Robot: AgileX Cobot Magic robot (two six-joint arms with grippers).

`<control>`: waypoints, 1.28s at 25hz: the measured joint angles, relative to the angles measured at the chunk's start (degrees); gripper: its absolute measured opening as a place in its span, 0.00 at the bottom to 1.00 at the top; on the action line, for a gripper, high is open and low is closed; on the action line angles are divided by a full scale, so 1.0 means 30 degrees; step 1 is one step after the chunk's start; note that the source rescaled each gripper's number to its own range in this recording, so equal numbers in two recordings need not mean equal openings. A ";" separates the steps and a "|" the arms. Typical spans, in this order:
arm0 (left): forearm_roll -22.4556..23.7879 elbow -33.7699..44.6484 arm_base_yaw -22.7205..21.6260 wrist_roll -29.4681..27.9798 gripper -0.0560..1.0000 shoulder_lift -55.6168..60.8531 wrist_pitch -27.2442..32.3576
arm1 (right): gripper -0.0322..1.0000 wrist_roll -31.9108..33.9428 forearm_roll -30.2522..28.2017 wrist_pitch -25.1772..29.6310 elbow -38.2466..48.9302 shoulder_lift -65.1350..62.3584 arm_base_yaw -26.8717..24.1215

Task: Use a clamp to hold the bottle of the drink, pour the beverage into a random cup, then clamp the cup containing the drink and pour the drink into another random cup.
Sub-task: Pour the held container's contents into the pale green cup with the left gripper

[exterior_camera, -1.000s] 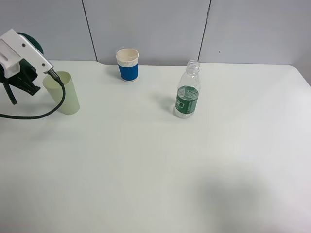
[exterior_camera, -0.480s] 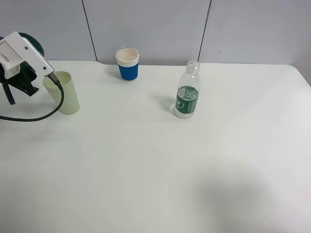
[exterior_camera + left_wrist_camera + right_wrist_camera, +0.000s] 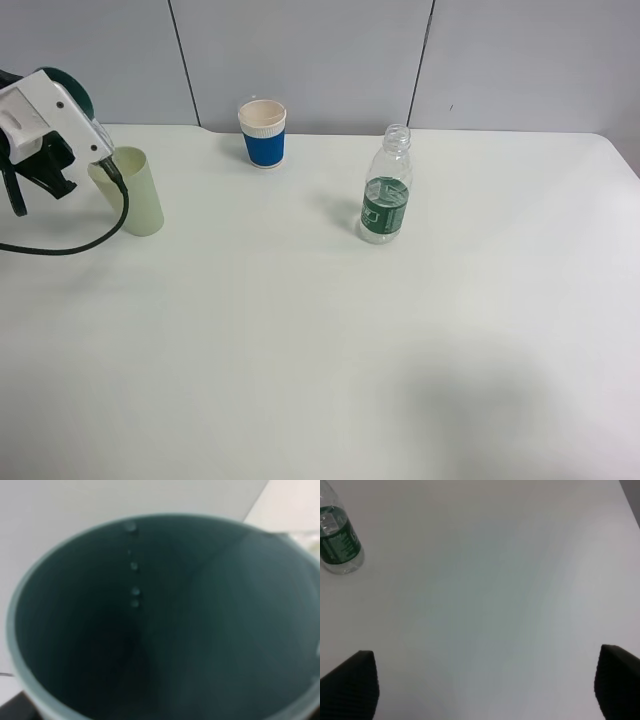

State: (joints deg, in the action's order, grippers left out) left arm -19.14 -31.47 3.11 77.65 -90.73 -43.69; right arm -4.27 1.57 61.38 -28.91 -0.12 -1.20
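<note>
My left gripper (image 3: 45,150) hangs at the table's far left, shut on a dark green cup (image 3: 70,90) that is tipped on its side. The left wrist view looks straight into this cup (image 3: 160,630), with a few droplets on its inner wall. A pale green cup (image 3: 135,192) stands upright just right of the gripper. A blue cup with a cream rim (image 3: 263,132) stands at the back. The clear bottle with a green label (image 3: 386,200) stands uncapped at the middle and shows in the right wrist view (image 3: 337,542). My right gripper (image 3: 485,690) is open above bare table, outside the high view.
A black cable (image 3: 70,245) loops from the left arm over the table beside the pale green cup. The white table (image 3: 330,350) ends at a grey panelled wall (image 3: 320,50) at the back.
The left gripper with the dark green cup has turned slightly in place, and its cable loop has swung with it. The cups and the bottle have not moved.
</note>
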 joint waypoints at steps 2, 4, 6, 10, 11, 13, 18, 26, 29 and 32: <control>0.0000 0.0000 0.0000 0.0159 0.08 0.0000 0.0000 | 0.82 0.0000 0.0000 0.0000 0.0000 0.0000 0.0000; 0.0000 0.0000 0.0000 0.0224 0.08 0.0000 -0.0043 | 0.82 0.0000 0.0000 0.0000 0.0000 0.0000 0.0000; 0.0004 0.0000 0.0000 0.0229 0.08 0.0000 -0.0062 | 0.82 0.0000 0.0000 0.0000 0.0000 0.0000 0.0000; 0.0054 0.0000 0.0000 0.0244 0.08 0.0000 -0.0079 | 0.82 0.0000 0.0000 0.0000 0.0000 0.0000 0.0000; 0.0054 0.0000 0.0000 0.0244 0.08 0.0000 -0.0079 | 0.82 0.0000 0.0000 0.0000 0.0000 0.0000 0.0000; 0.0054 0.0000 0.0000 0.0289 0.08 0.0000 -0.0079 | 0.82 0.0000 0.0000 0.0000 0.0000 0.0000 0.0000; 0.0054 0.0000 0.0000 0.0573 0.08 0.0000 -0.0079 | 0.82 0.0000 0.0000 0.0000 0.0000 0.0000 0.0000; 0.0062 0.0000 0.0000 0.1559 0.08 0.0000 -0.0137 | 0.82 0.0000 0.0000 0.0000 0.0000 0.0000 0.0000; 0.0062 0.0000 0.0000 0.2288 0.08 0.0000 -0.0224 | 0.82 0.0000 0.0000 0.0000 0.0000 0.0000 0.0000; 0.0062 0.0000 0.0000 0.2699 0.08 0.0000 -0.0306 | 0.82 0.0000 0.0000 0.0000 0.0000 0.0000 0.0000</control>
State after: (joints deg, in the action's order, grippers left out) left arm -18.95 -31.47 3.11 85.75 -90.73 -44.61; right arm -4.27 1.57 61.38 -28.91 -0.12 -1.20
